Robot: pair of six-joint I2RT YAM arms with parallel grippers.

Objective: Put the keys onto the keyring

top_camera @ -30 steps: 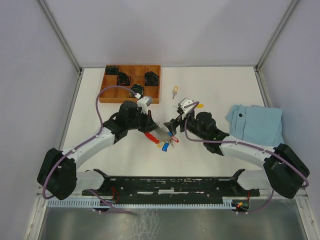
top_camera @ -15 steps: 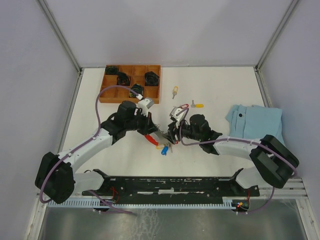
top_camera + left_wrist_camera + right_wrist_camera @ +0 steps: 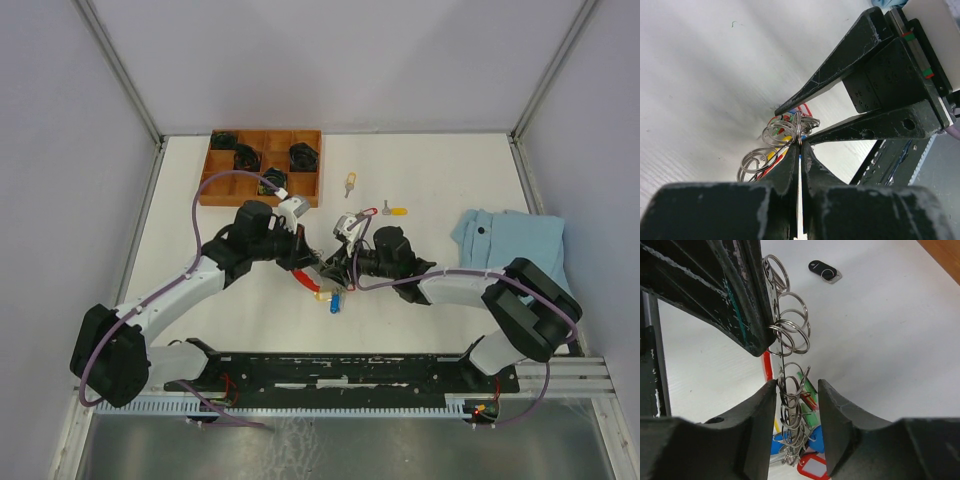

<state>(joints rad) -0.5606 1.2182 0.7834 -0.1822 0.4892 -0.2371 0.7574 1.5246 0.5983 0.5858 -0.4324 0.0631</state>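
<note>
Rings of the keyring [image 3: 790,412] run in a chain. Its long axis goes from the tip of the left hand [image 3: 800,146] toward the bench [image 3: 440,170], with blue, red and yellow tags bunched at the near end. That hand's fingers are pressed together on one ring. The right hand [image 3: 796,387] straddles the chain nearer the tags, fingers part spread, with a sliver of gap beside the rings. The bench is white. Beyond the keyring lie two keys [image 3: 350,182] with yellow tags, apart from each other. Farther beyond, to the left, sits a wooden tray [image 3: 235,192], and right of the keyring lies a blue cloth [image 3: 515,250]. Pale walls [image 3: 330,60] close it in. Both arms reach inward from the near edge, elbows out, meeting at the keyring.
</note>
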